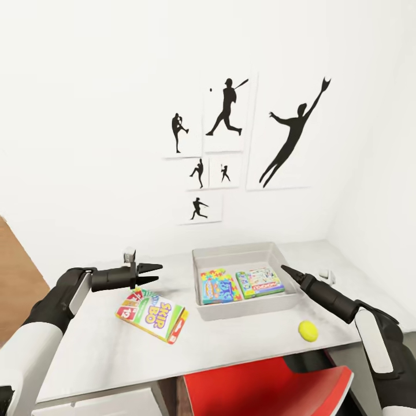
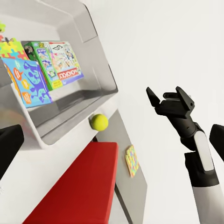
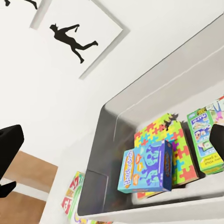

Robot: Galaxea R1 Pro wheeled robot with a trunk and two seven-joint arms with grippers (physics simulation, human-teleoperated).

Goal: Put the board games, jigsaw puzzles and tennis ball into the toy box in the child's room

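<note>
White-walled room hung with baseball silhouettes (image 1: 231, 141), pale table (image 1: 104, 346) bearing tub (image 1: 242, 254), Skip Bo box (image 1: 153, 315), ball (image 1: 308, 330), left gripper (image 1: 155, 271) spread apart, right gripper (image 1: 287, 270) open too.

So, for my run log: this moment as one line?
toy box: puzzle, two games | Skip-Bo game, ball: on table | left gripper, right gripper: open

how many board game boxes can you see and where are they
3: the SKIP BO box lies on the table left of the toy box; the Monopoly box and a blue box lie inside it, the blue one atop a jigsaw puzzle.
</note>
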